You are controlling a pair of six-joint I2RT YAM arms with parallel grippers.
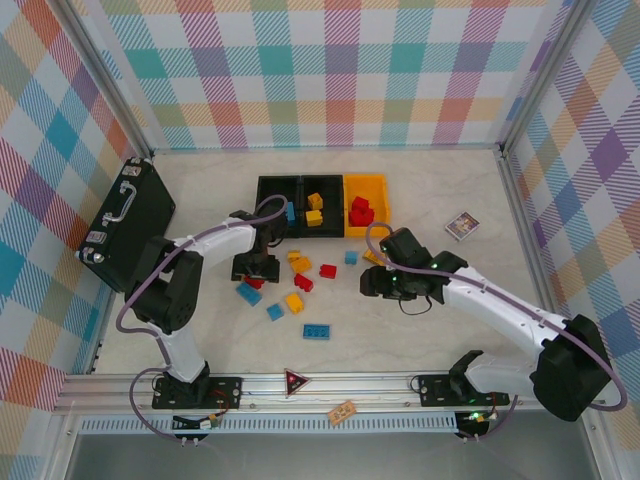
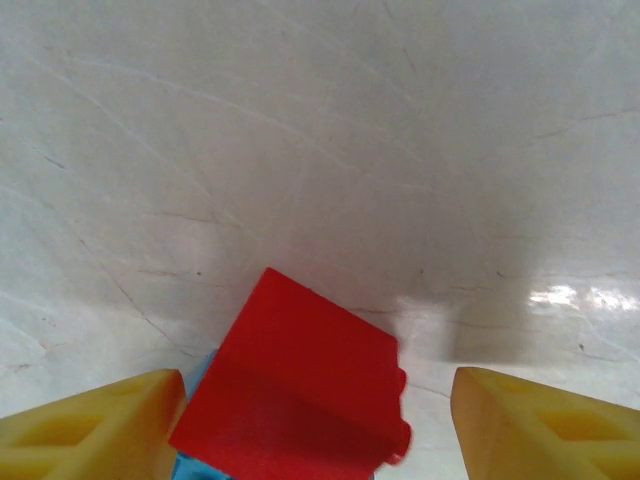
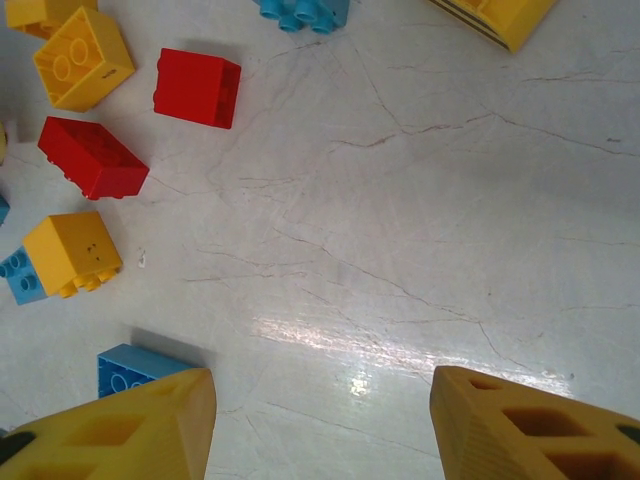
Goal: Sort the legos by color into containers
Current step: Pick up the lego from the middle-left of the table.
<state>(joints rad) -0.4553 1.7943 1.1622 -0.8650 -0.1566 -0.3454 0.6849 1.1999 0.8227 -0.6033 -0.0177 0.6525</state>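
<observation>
The containers stand in a row at the back: two black bins [image 1: 277,190] [image 1: 322,188] and a yellow-orange bin [image 1: 366,186], holding a blue lego [image 1: 290,211], yellow ones [image 1: 314,208] and red ones [image 1: 360,212]. Several loose legos lie in front, among them yellow [image 1: 299,262], red [image 1: 328,270] and blue [image 1: 318,331]. My left gripper [image 2: 318,400] is open, low over a red lego [image 2: 290,380] resting partly on a blue one [image 2: 195,465]; a gap shows at the right finger. My right gripper [image 3: 322,385] is open over bare table, right of a blue lego [image 3: 130,368].
A large black case [image 1: 130,225] lies at the left edge. A small printed box [image 1: 461,227] sits at the back right. On the near rail are a tan wooden block [image 1: 343,411] and a red triangle [image 1: 295,381]. A yellow lego [image 3: 500,15] is ahead of the right gripper.
</observation>
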